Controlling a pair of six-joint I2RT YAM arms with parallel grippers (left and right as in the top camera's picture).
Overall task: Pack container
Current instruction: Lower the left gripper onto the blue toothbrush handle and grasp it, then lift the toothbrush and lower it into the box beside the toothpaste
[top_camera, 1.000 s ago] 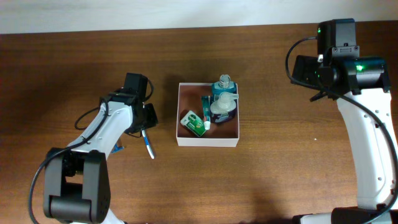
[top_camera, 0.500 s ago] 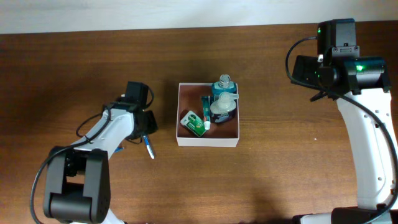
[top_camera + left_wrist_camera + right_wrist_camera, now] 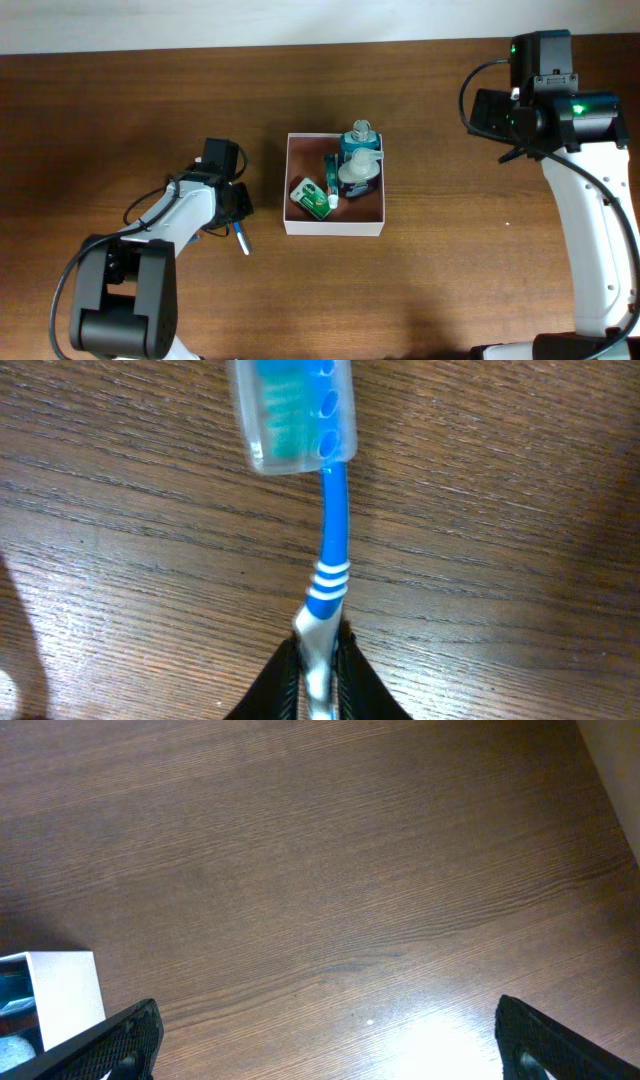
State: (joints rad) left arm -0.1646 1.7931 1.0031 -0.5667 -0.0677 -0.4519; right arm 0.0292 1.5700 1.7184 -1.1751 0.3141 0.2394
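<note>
Evidently the left gripper (image 3: 318, 665) has lowered a little over the last second, staying left of the box and settling on the blue-and-white plastic toothbrush with a clear cap over its bristles (image 3: 330, 530). Its black fingers now pinch the pale tail of the handle with almost no gap between them. The brush has barely shifted and appears to lie flat on the dark brown wooden table (image 3: 450, 290), so the grasp looks made but the lift not begun. The square shallow container with thin white walls and a reddish-brown floor (image 3: 333, 229) sits at mid-frame, just right of the brush. It already holds a teal bottle (image 3: 360, 135), a dark pump bottle with a white top (image 3: 358, 175) and a green-and-white tube (image 3: 312, 197). The toothbrush is probably not the last piece to go in. The left arm reaches up and right from the lower left corner, elbow bent, wrist tipped down at the wood. The right gripper (image 3: 325, 1040) hangs at the upper right, well apart from the box, fingers spread wide and holding nothing.
</note>
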